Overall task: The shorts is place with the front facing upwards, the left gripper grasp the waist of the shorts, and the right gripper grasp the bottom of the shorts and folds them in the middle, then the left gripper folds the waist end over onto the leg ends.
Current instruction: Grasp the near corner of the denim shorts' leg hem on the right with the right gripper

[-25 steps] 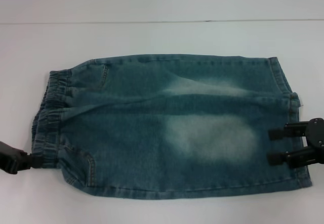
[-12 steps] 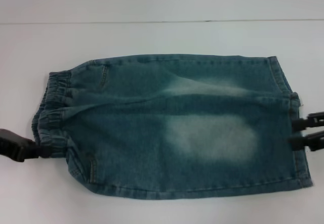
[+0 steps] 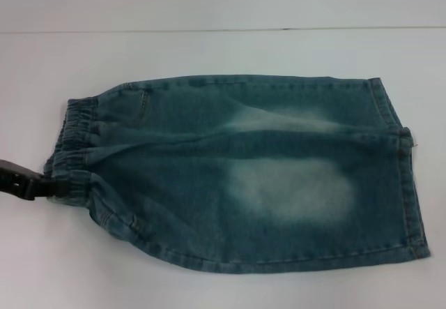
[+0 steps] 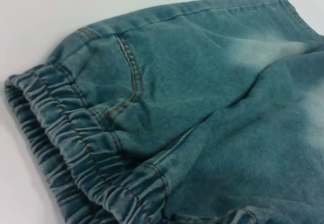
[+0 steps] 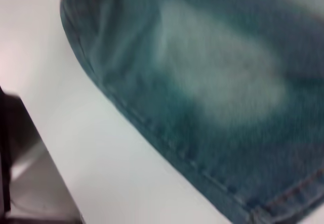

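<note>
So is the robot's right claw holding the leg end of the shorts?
No, the leg ends of the shorts lie free, with no right gripper there; only the left gripper is at the waist.

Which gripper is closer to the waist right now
Left. The left gripper is at the waist on the shorts' near corner; the right gripper is out of the head view.

Shorts (image 3: 237, 173) flat on table (image 3: 223, 51), waist (image 3: 70, 148) left, leg ends (image 3: 404, 176) right
</note>
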`<state>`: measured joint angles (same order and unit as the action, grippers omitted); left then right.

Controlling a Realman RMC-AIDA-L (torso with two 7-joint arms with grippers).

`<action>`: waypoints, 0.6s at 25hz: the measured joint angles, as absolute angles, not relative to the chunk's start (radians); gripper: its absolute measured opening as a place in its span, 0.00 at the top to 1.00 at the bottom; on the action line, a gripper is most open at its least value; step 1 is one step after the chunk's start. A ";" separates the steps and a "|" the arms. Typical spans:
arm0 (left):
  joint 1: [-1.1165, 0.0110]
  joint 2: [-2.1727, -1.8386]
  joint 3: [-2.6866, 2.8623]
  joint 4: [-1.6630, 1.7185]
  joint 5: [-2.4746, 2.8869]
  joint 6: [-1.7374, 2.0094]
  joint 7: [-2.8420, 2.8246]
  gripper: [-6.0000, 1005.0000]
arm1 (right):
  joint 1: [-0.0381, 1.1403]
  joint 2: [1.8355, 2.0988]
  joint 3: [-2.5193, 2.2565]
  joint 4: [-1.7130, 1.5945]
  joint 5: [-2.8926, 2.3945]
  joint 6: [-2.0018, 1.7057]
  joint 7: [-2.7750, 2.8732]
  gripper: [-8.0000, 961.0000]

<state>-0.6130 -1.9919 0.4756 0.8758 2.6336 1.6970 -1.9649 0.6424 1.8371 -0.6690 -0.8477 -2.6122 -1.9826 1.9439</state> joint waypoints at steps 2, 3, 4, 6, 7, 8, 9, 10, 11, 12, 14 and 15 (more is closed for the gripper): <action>-0.614 -1.991 0.475 0.876 2.634 1.695 -1.967 0.97 | 0.657 1.845 -0.689 -0.845 -2.658 -1.982 1.944 0.00; -0.614 -1.991 0.476 0.876 2.634 1.694 -1.968 0.97 | 0.663 1.848 -0.694 -0.844 -2.675 -1.981 1.945 0.00; -0.614 -1.991 0.476 0.876 2.634 1.694 -1.969 0.97 | 0.668 1.850 -0.697 -0.843 -2.688 -1.980 1.946 0.00; -0.614 -1.991 0.476 0.876 2.634 1.694 -1.972 0.97 | 0.678 1.853 -0.701 -0.834 -2.706 -1.973 1.952 0.00; -0.614 -1.991 0.476 0.876 2.634 1.694 -1.975 0.97 | 0.683 1.855 -0.703 -0.826 -2.715 -1.967 1.956 0.00; -0.614 -1.991 0.476 0.876 2.634 1.693 -1.979 0.97 | 0.689 1.858 -0.707 -0.814 -2.726 -1.958 1.960 0.00; -0.614 -1.990 0.475 0.876 2.634 1.692 -1.982 0.97 | 0.695 1.861 -0.712 -0.802 -2.738 -1.946 1.962 0.00; -0.614 -1.990 0.476 0.876 2.634 1.692 -1.984 0.97 | 0.702 1.867 -0.718 -0.787 -2.753 -1.932 1.965 0.00; -0.614 -1.990 0.475 0.876 2.634 1.691 -1.985 0.97 | 0.708 1.871 -0.723 -0.775 -2.765 -1.922 1.965 0.00; -0.614 -1.990 0.476 0.876 2.634 1.691 -1.985 0.97 | 0.714 1.876 -0.729 -0.763 -2.775 -1.911 1.965 0.00; -0.615 -1.990 0.476 0.876 2.634 1.691 -1.985 0.97 | 0.723 1.885 -0.741 -0.745 -2.789 -1.892 1.965 0.00; -0.616 -1.990 0.475 0.876 2.634 1.690 -1.985 0.97 | 0.728 1.890 -0.747 -0.736 -2.794 -1.884 1.965 0.00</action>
